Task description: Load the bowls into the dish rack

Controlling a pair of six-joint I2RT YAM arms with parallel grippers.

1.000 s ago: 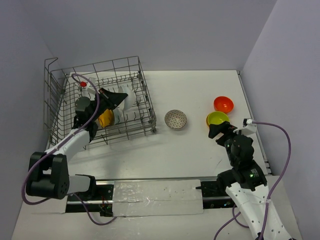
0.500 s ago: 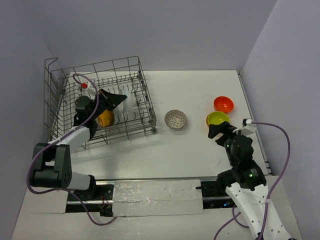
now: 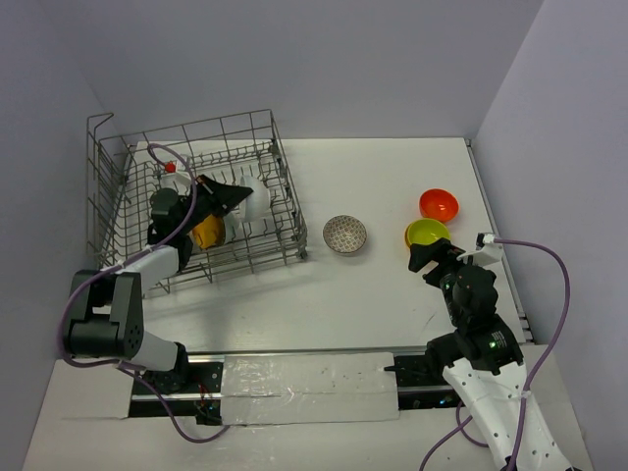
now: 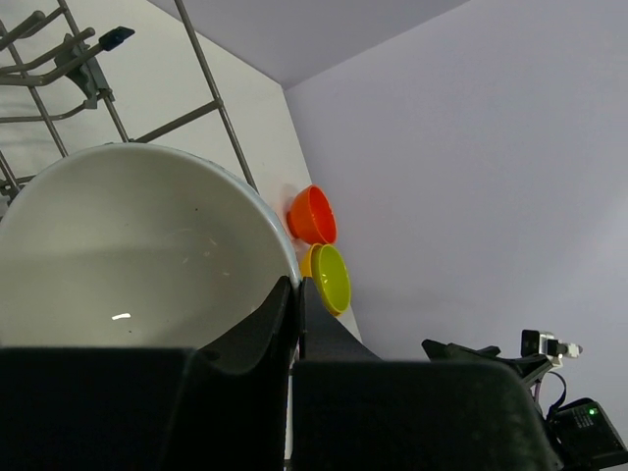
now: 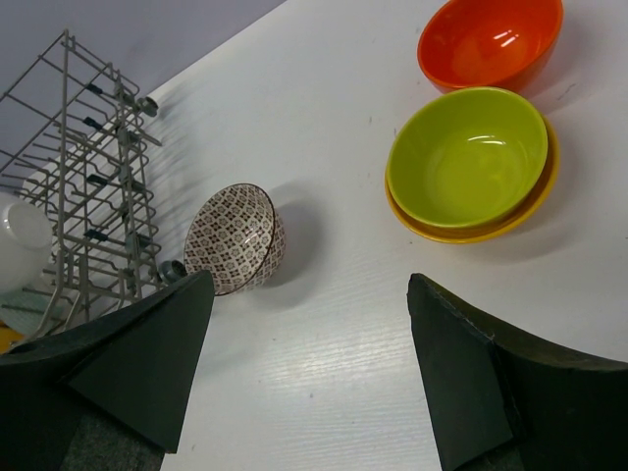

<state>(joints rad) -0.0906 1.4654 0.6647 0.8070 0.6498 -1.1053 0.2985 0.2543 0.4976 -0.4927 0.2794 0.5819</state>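
Looking down from above, a grey wire rack [image 3: 118, 177] stands at the far left of a white desk [image 3: 373, 294]. The left arm reaches into it. The left fingers [image 4: 265, 324] are pressed together on the rim of a white bowl [image 4: 128, 255], which hangs tilted inside the rack near its right wall. A yellow-orange bowl [image 3: 207, 233] sits in the rack just beside the arm's wrist.

Compared with a second ago, the left arm's elbow has swung in toward the rack, so the arm now stands steeper. The white bowl has edged a little toward the rack's right wall. The grip on it is unchanged. The right arm and the bowls on the desk are where they were.

On the desk, a patterned bowl [image 3: 344, 234] lies near the rack's right side, apart from it. At the far right, a lime bowl [image 3: 429, 233] is nested in a yellow bowl [image 5: 471, 231]. A red bowl [image 3: 439, 204] sits just behind them, whether touching I cannot tell. The right fingers [image 5: 147, 363] are spread wide apart and hold nothing. They hover above the desk just in front of the lime bowl.
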